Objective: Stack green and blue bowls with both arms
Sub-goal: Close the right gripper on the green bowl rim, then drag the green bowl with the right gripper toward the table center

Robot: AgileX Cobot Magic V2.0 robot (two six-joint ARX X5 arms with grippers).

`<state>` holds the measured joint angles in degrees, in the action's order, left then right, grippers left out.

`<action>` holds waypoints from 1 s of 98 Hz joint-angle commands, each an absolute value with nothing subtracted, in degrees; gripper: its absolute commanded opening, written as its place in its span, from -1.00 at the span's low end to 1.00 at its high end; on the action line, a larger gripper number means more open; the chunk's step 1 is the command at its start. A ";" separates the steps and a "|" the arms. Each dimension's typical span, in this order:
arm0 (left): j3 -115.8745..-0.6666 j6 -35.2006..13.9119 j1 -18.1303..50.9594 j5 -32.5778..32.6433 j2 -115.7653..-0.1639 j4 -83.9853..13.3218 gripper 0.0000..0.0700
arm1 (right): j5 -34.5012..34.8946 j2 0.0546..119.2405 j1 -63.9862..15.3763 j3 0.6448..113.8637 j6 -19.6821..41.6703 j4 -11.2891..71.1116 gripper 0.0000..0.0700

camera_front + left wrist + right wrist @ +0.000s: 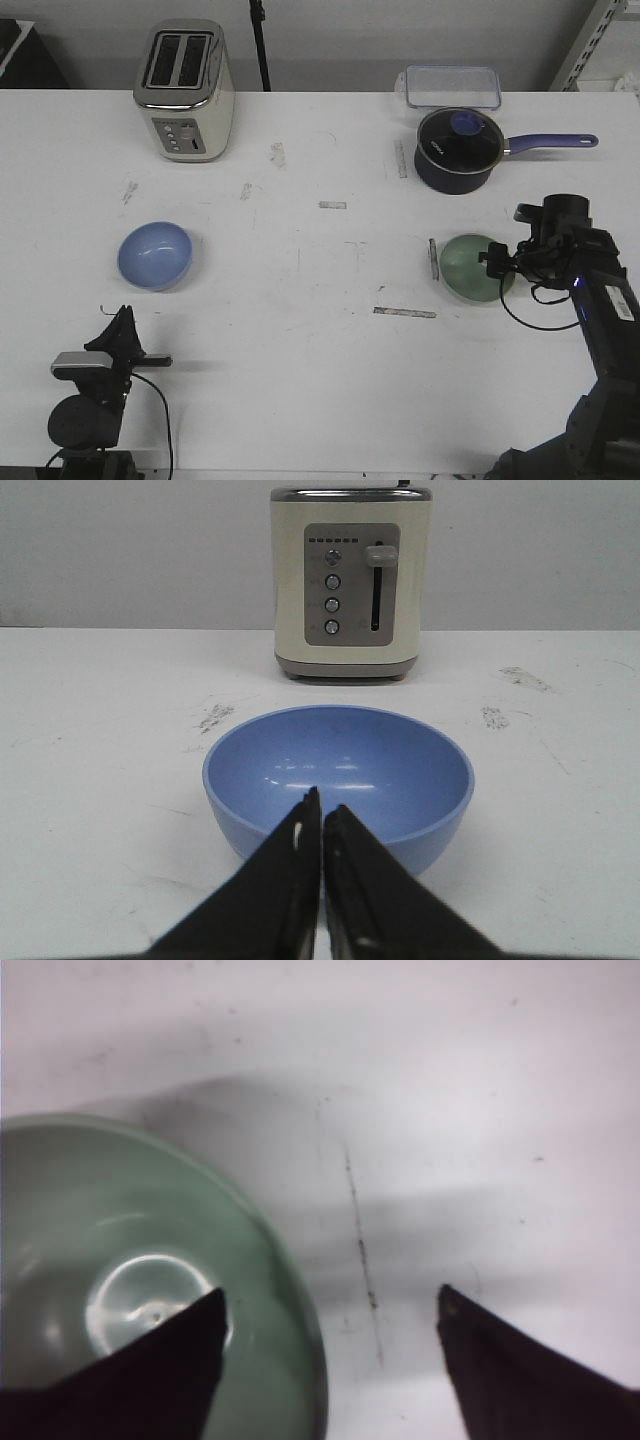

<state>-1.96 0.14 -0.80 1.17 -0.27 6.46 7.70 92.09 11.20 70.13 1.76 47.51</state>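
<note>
1. Nearest you, the left gripper sits pinched together; the right gripper gapes across the pale green glossy bowl's rim.
2. The light blue glossy bowl rests mid-left on the scuffed white table.
3. The cream toaster and navy saucepan stand beyond, before a grey wall.

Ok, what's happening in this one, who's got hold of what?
Nothing is held yet. The right gripper is open, straddling the rim of the green bowl, one finger inside and one outside. The left gripper is shut and sits low near the table's front edge, pointing at the blue bowl without touching it. The two bowls rest apart on the white table, unstacked. A toaster, a saucepan and a clear container stand at the back.
</note>
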 commanded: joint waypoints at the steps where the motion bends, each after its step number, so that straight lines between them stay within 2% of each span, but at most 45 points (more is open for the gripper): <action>1: -0.71 0.67 -0.84 1.08 -0.19 7.35 -0.99 | 8.23 93.47 11.29 69.49 1.26 46.22 -0.13; 15: -0.71 0.67 -0.84 1.08 -0.19 7.35 -0.99 | 9.30 93.54 11.70 68.97 1.30 45.58 -0.39; 29: -0.71 0.67 -0.84 1.08 -0.19 7.35 -0.99 | 10.09 93.54 12.10 68.97 1.50 45.41 -1.00; 57: -0.71 0.67 -0.84 1.08 -0.19 7.35 -0.99 | 12.03 88.92 12.08 71.96 5.04 47.46 -1.00; 68: -0.71 0.67 -0.84 1.08 -0.19 7.35 -0.99 | 12.19 86.15 11.18 72.84 8.19 46.68 -1.00; 84: -0.71 0.67 -0.84 1.08 -0.19 7.35 -0.99 | 12.19 83.24 7.03 72.84 10.15 46.61 -1.00; 98: -0.71 0.67 -0.84 1.08 -0.19 7.35 -0.99 | 12.14 83.02 0.89 72.77 15.20 47.31 -1.00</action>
<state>-1.96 0.14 -0.80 1.17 -0.27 6.46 11.97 82.50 3.16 71.66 10.96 47.53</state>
